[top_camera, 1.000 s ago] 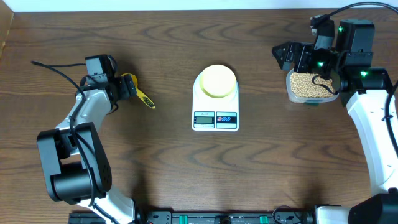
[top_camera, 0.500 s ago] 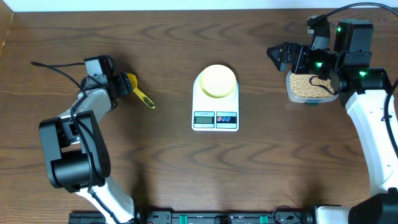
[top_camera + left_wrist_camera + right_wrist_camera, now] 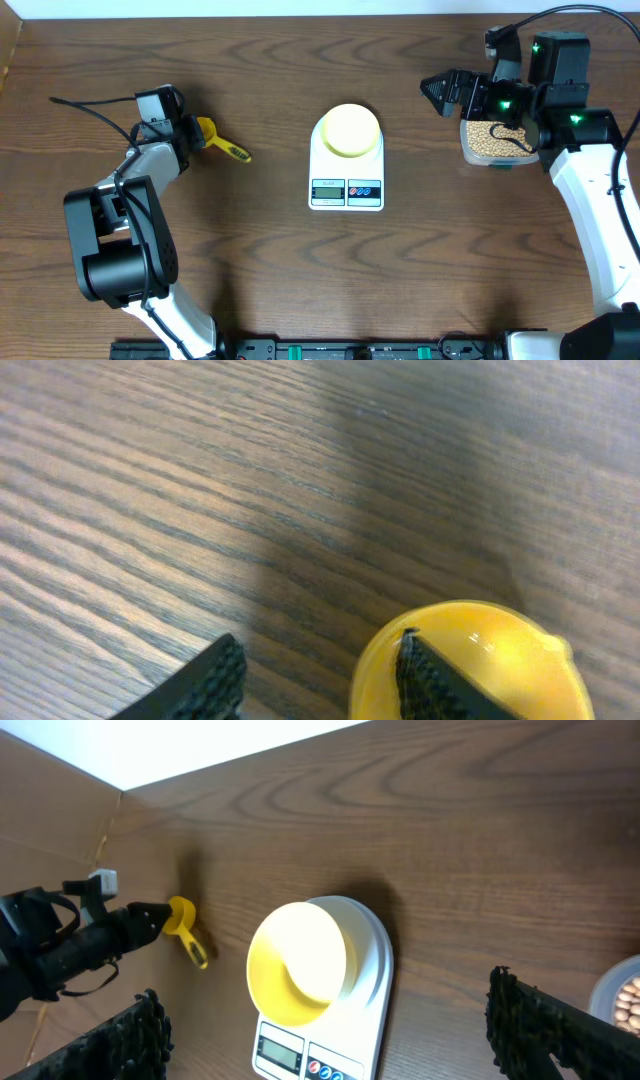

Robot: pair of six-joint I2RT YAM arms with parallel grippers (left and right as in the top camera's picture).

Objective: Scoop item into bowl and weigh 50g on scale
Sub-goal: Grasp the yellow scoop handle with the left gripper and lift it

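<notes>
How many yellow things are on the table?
2. The bowl sits on the scale in the middle; the scoop lies at the left. None seems hidden.

The round yellow head of a scoop (image 3: 500,660) lies on the brown wood desk (image 3: 250,480). The left gripper (image 3: 315,685) has its two ribbed black fingers (image 3: 205,682) apart. One overlaps the head's rim and the other stands clear, with bare wood between them.
</notes>
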